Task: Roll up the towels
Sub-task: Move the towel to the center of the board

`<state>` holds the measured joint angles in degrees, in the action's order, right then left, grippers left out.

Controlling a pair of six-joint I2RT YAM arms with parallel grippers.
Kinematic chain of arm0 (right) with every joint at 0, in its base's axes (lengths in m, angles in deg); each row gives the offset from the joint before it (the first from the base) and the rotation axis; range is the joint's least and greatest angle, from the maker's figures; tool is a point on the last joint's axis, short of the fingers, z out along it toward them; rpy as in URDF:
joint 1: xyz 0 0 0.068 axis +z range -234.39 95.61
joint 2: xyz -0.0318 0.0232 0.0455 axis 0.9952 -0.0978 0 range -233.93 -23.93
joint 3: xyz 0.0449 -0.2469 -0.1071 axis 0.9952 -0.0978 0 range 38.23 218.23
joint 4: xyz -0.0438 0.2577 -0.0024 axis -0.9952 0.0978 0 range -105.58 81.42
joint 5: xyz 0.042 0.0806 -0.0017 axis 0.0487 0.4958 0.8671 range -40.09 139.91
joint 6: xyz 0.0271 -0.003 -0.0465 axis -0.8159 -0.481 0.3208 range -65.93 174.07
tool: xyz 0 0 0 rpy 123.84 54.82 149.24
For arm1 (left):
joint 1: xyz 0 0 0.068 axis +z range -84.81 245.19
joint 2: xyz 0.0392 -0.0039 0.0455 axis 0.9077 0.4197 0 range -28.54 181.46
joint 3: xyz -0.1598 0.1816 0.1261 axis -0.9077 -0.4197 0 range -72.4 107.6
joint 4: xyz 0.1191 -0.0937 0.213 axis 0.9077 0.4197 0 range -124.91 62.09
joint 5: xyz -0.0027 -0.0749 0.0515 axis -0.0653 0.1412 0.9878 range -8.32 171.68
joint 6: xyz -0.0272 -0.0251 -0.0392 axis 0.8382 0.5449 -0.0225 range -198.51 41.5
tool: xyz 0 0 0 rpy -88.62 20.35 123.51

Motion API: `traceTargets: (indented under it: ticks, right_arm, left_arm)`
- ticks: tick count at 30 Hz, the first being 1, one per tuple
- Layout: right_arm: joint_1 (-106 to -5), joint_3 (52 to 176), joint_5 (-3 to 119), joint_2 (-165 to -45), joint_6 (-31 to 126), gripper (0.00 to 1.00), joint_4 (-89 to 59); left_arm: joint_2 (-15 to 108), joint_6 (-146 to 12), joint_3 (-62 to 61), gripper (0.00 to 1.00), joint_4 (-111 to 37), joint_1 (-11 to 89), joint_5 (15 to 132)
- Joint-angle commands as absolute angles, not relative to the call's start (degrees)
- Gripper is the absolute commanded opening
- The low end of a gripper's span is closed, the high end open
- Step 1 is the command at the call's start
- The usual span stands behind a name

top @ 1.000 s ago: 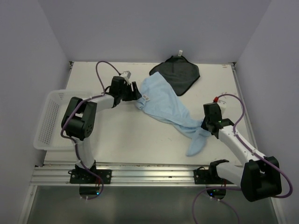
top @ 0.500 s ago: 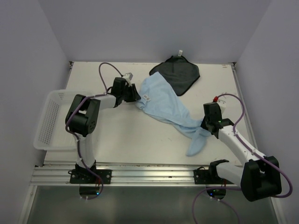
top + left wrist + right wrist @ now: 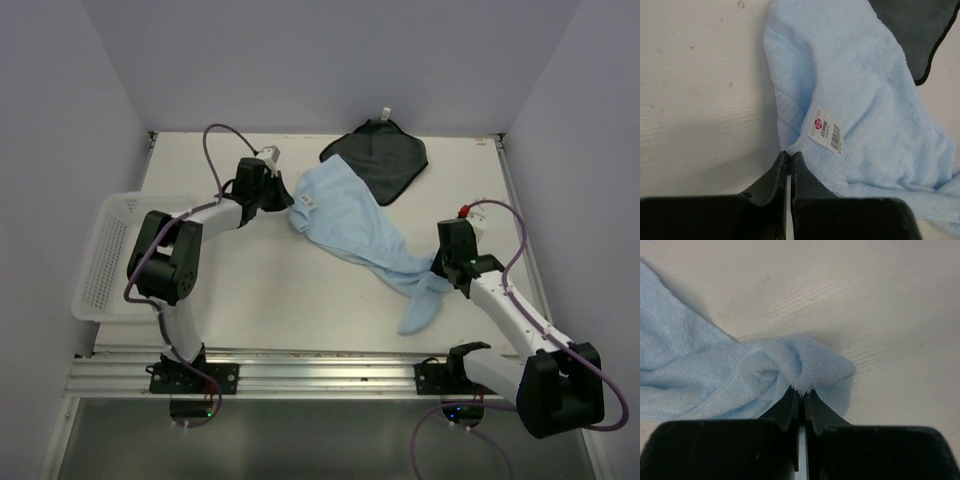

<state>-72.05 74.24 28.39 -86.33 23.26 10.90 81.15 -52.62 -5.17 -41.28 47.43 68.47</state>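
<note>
A light blue towel (image 3: 350,225) lies crumpled and stretched diagonally across the middle of the table. Its far part overlaps the dark grey towel (image 3: 380,160), which lies flat at the back with a small white tag (image 3: 383,112). My left gripper (image 3: 287,200) is shut on the blue towel's left edge, just below its white barcode label (image 3: 826,129). In the left wrist view the blue towel (image 3: 855,85) fills the right side, with the dark towel (image 3: 912,25) in the corner. My right gripper (image 3: 437,270) is shut on a bunched fold of the blue towel (image 3: 810,367) near its lower right end.
A white mesh basket (image 3: 100,270) hangs over the table's left edge, beside the left arm. Grey walls close in the table on the left, back and right. The metal rail (image 3: 320,375) with both arm bases runs along the near edge.
The left gripper has closed on the blue towel's left edge and pulled it slightly up. The right gripper has stayed shut on its fold.
</note>
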Motion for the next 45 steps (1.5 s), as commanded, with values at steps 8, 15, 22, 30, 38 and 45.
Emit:
traceTargets:
  ticks: [8,15,22,30,38,45]
  right_arm:
    - [-72.26,82.88,30.66,-84.49,26.74,0.06,13.51]
    - [-72.35,84.64,32.06,-84.05,27.88,0.00,12.99]
    - [-72.26,87.00,35.67,-86.33,29.28,0.04,12.72]
    - [-72.26,95.09,40.23,-89.85,31.74,0.15,12.90]
    - [-71.30,118.20,49.64,-100.21,44.48,0.16,21.23]
    - [-62.08,110.85,49.20,-101.55,53.63,0.50,26.87]
  left_arm:
    - [64.46,-55.74,-4.89,0.00,-30.70,47.52,77.71]
    - [57.17,-56.80,-9.46,0.00,-26.82,48.31,80.89]
    - [52.24,-56.97,-8.59,0.00,-21.11,50.24,80.54]
    - [40.92,-58.55,-9.55,0.00,-19.61,53.85,85.72]
    - [30.00,-57.76,-14.64,0.00,-23.30,54.20,93.81]
    - [26.39,-58.20,-21.59,0.00,-26.73,54.29,92.50]
